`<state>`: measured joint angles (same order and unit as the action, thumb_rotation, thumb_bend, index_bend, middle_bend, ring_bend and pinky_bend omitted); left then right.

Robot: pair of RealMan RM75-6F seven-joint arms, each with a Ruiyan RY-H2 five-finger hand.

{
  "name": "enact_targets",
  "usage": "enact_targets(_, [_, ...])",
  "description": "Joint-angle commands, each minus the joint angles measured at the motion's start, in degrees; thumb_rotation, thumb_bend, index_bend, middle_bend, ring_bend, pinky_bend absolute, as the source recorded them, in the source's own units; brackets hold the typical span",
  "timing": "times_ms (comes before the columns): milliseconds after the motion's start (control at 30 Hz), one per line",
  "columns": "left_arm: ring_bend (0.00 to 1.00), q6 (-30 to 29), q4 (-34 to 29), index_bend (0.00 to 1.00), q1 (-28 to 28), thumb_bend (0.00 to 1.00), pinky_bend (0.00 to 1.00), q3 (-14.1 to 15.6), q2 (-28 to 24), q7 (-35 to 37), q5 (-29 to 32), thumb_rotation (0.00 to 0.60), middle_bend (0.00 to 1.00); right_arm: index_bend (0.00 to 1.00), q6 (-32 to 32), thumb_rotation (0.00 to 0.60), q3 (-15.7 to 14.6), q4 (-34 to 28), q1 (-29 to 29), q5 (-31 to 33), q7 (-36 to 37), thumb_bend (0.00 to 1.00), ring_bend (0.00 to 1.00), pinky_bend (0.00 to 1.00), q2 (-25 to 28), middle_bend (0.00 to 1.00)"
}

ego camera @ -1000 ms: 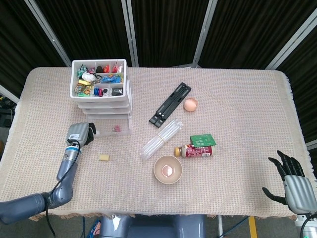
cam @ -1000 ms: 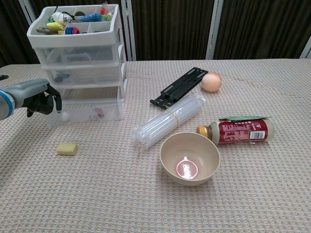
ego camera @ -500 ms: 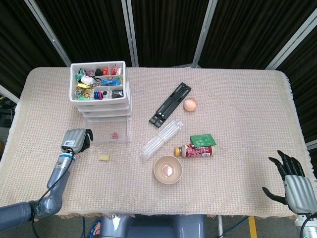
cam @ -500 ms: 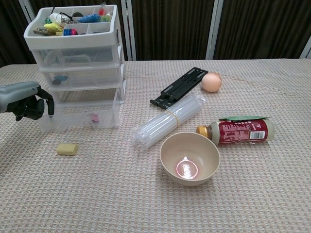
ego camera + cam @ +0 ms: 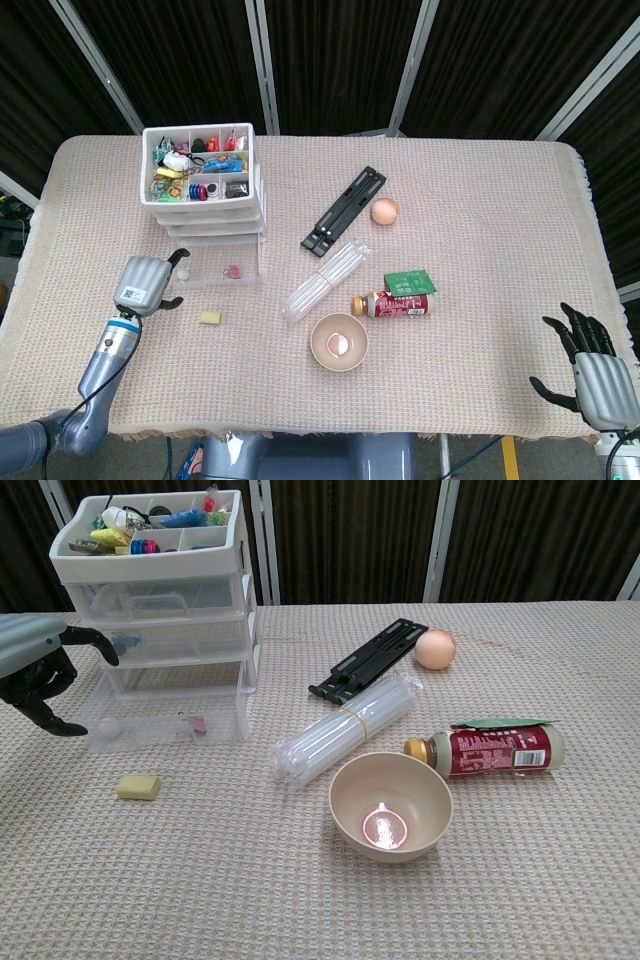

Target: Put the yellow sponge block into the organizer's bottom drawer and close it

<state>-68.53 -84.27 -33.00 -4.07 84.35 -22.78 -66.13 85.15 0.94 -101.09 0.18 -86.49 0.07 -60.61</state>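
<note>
The yellow sponge block (image 5: 209, 318) (image 5: 138, 787) lies on the cloth just in front of the white organizer (image 5: 205, 205) (image 5: 160, 600). The organizer's clear bottom drawer (image 5: 222, 267) (image 5: 165, 723) is pulled out, with a small pink item inside. My left hand (image 5: 143, 283) (image 5: 38, 670) hovers at the drawer's left end, fingers spread and holding nothing. My right hand (image 5: 590, 368) rests open at the near right table edge, seen only in the head view.
A tan bowl (image 5: 391, 805), a bundle of clear tubes (image 5: 345, 726), a lying red bottle (image 5: 490, 750), a black rail (image 5: 368, 660) and a peach ball (image 5: 435, 648) sit right of the organizer. The organizer's top tray holds several small items.
My left hand pulled the bottom drawer out toward me, dragging the organizer slightly, then let go and opened its fingers. The right hand stayed still.
</note>
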Motion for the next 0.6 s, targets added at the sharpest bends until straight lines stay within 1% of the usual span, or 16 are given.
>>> enact_targets(33, [0.85, -0.42, -3.85, 0.37, 1.08, 0.15, 0.7, 1.8, -2.18, -0.73, -1.83, 0.6, 0.96, 0.16, -0.05, 0.6, 0.01, -0.03, 0.01, 0.06, 0.0, 0.1, 0.0, 0.0, -0.01, 0.0])
enact_targets(133, [0.89, -0.24, -7.61, 0.41, 1.72, 0.15, 0.73, 3.39, -4.1, -1.8, -3.04, 0.6, 1.0, 0.16, -0.11, 0.6, 0.0, -0.09, 0.05, 0.03, 0.02, 0.1, 0.0, 0.0, -0.03, 0.0])
enact_targets(300, [0.93, 1.4, -10.84, 0.46, 1.86, 0.17, 0.76, 4.95, -5.53, -4.17, -3.19, 0.6, 1.0, 0.16, -0.05, 0.6, 0.02, -0.18, 0.03, 0.02, -0.03, 0.1, 0.0, 0.0, -0.02, 0.0])
enact_targets(433, [0.93, 3.63, -11.72, 0.47, 1.42, 0.19, 0.76, 5.1, -5.31, -6.62, -0.75, 0.6, 1.0, 0.16, -0.01, 0.6, 0.03, -0.19, -0.02, 0.08, -0.03, 0.1, 0.0, 0.0, 0.01, 0.0])
enact_targets(533, [0.93, 5.18, -11.02, 0.46, 0.76, 0.2, 0.76, 4.76, -4.36, -9.06, 1.7, 0.6, 1.0, 0.16, -0.1, 0.6, 0.02, -0.2, 0.0, 0.15, 0.0, 0.1, 0.0, 0.0, 0.03, 0.0])
enact_targets(600, [0.93, 5.94, -10.06, 0.45, 0.28, 0.25, 0.76, 4.33, -3.32, -10.57, 3.32, 0.6, 1.0, 0.16, -0.15, 0.6, 0.03, -0.2, 0.02, 0.17, 0.03, 0.1, 0.0, 0.0, 0.05, 0.0])
